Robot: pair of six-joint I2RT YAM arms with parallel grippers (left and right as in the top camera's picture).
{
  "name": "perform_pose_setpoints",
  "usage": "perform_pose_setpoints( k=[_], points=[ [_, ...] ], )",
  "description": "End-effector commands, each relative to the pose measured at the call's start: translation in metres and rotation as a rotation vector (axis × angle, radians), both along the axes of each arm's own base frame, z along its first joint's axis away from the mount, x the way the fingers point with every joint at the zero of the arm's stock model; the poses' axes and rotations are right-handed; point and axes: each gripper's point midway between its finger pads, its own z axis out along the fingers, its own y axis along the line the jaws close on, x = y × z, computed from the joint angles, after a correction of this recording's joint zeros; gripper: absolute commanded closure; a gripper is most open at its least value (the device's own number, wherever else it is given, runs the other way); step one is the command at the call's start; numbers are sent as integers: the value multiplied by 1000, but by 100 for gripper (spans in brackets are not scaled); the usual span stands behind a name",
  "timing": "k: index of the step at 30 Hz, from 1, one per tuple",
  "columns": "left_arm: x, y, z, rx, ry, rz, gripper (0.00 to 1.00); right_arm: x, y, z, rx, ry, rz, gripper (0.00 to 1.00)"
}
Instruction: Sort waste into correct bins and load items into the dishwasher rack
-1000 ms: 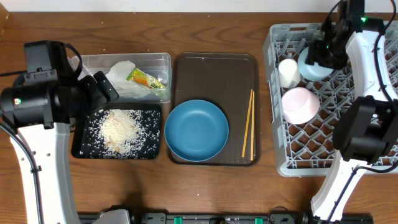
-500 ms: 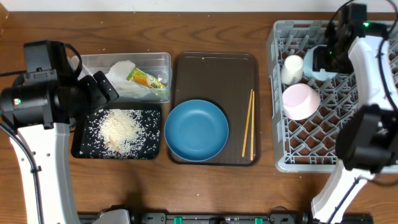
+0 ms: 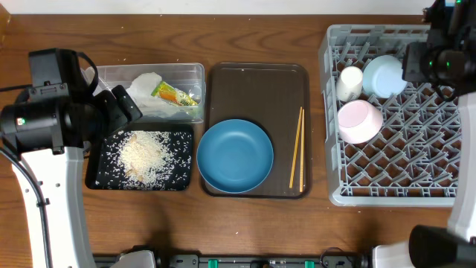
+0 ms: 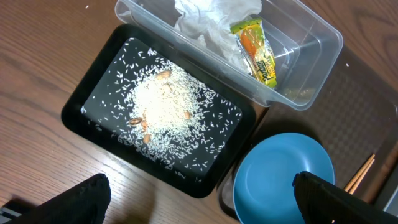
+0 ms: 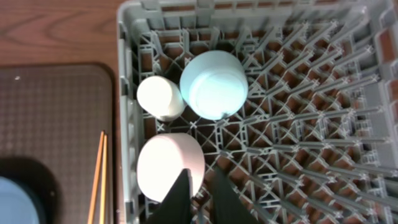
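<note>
Overhead view: the dishwasher rack [image 3: 401, 164] holds three items at its left rear corner: the cream cup [image 3: 346, 82], the light-blue bowl [image 3: 384, 76] touching it, and the pink bowl [image 3: 359, 121] just in front. The right gripper [image 5: 198, 177] is above the rack, fingers only narrowly parted, holding nothing. The left gripper [image 4: 202, 193] hangs spread wide and empty above the black tray [image 4: 93, 87] of rice [image 4: 165, 106]. The tissue [image 4: 214, 18] and snack wrapper [image 4: 255, 50] lie in the clear tub [image 4: 301, 68]. Outstanding are the blue plate [image 3: 235, 156] and the chopsticks [image 3: 297, 147], both on the brown serving tray [image 3: 256, 89].

Assessment: the step in hand appears to be the right arm's clearance from the rack ahead of the next pickup. It should rise straight off the pegs before traversing left, so that no finger catches bowl or cup. The chopsticks are nearest; they lie flat, side by side, close to the tray's right rim. A pinch across both at mid-length, fingers square to them, would likely keep the pair together. A grip near one end risks them scissoring.

Change noted: a second ago the right gripper was down at the light-blue bowl; it has since let go and drawn back to the right. The rack, then skewed and nearer the tray, now sits square. Waste, plate, chopsticks and left arm are unchanged.
</note>
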Motion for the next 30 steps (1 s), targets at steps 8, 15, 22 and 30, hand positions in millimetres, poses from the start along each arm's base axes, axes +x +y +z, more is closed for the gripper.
perform_pose_setpoints(
  k=[8, 15, 22, 30],
  points=[
    [-1, 4, 0, 16, 5, 6, 4, 53, -27, -108, 14, 127, -60, 94],
    [-1, 4, 0, 16, 5, 6, 4, 90, -46, -190, 26, 195, -86, 96],
    [-1, 4, 0, 16, 5, 6, 4, 114, -31, -233, 110, 191, -17, 97],
    [-1, 4, 0, 16, 5, 6, 4, 113, -20, -178, 130, 90, 26, 85]
  ],
)
